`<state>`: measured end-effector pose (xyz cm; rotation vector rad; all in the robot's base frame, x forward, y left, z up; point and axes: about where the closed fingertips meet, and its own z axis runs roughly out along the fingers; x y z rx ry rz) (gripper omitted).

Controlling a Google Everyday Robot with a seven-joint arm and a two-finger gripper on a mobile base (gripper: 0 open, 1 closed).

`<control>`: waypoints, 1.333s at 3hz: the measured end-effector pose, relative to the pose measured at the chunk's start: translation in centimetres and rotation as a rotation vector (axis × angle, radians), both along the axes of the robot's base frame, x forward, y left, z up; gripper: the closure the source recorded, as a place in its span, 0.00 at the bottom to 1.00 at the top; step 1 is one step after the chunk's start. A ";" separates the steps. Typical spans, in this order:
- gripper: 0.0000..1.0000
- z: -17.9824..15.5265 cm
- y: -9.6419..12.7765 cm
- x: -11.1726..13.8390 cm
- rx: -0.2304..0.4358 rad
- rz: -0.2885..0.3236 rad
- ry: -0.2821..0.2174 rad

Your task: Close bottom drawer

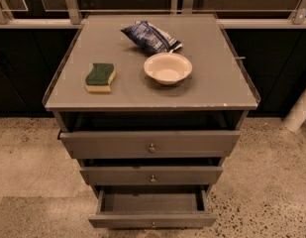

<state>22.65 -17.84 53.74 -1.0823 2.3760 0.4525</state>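
Note:
The bottom drawer (151, 220) of the grey cabinet is pulled well out. Its empty inside shows from above, and its small round knob (153, 224) sits at the centre of the narrow front panel near the picture's lower edge. The middle drawer (151, 175) and the top drawer (150, 144) stick out only a little. My gripper is out of view in the camera view.
On the cabinet top (68, 90) lie a green and yellow sponge (100, 77), a cream bowl (168, 68) and a blue snack bag (151, 37). Speckled floor surrounds the cabinet. A white pipe (298, 110) stands at the right. Dark cabinets run behind.

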 end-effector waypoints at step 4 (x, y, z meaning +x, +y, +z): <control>0.00 -15.4 -1.5 9.3 0.126 -0.158 0.092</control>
